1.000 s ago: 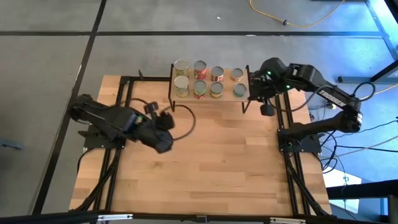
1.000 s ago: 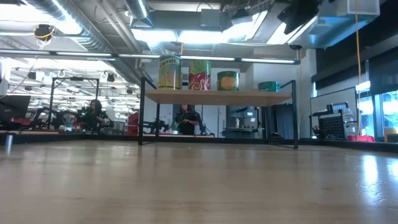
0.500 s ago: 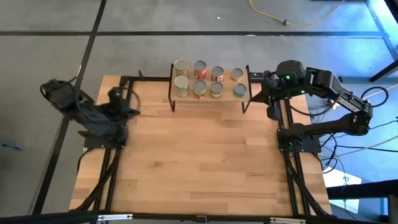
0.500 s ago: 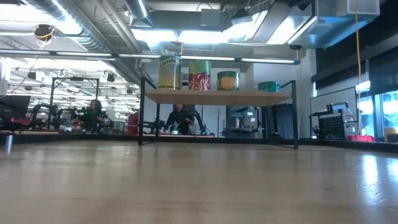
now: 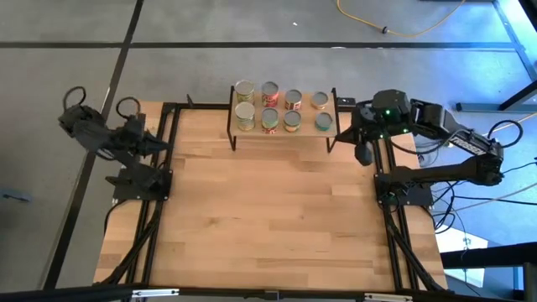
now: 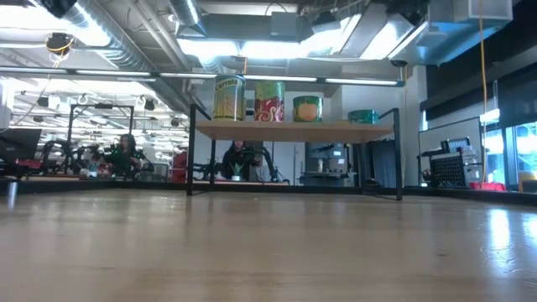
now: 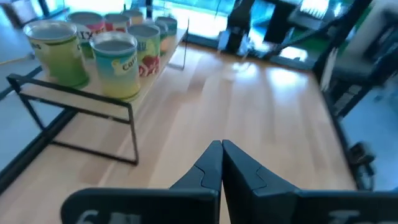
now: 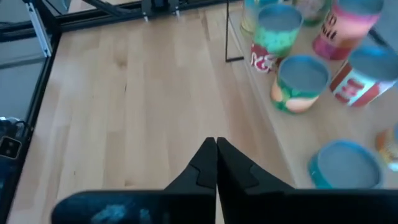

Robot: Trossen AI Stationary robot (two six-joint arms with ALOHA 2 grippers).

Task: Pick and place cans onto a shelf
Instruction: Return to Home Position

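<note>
As things lie, the placing looks finished: the shelf point(image 5: 307, 110) at the far edge of the surface point(image 5: 277, 218) carries all eight cans point(image 5: 269, 120) that show, set in two rows of four, and no can is to be seen down on the wood (the low view gives four of them from the side, from a tall yellow-green tin at the left to a squat teal one at the right, all upright). By my reckoning nothing is left to carry, and the only step in hand is for both pincers to settle at rest. The left pincer point(image 7: 221, 144) sits over the left edge of the surface, apart from the shelf. Its two fingers are pressed tip to tip, with nothing between them and nothing touching them. The right pincer point(image 8: 216, 142) hangs near the right end of the shelf, above the wood and clear of the nearest cans. Its fingers are likewise closed on each other and hold nothing.
</note>
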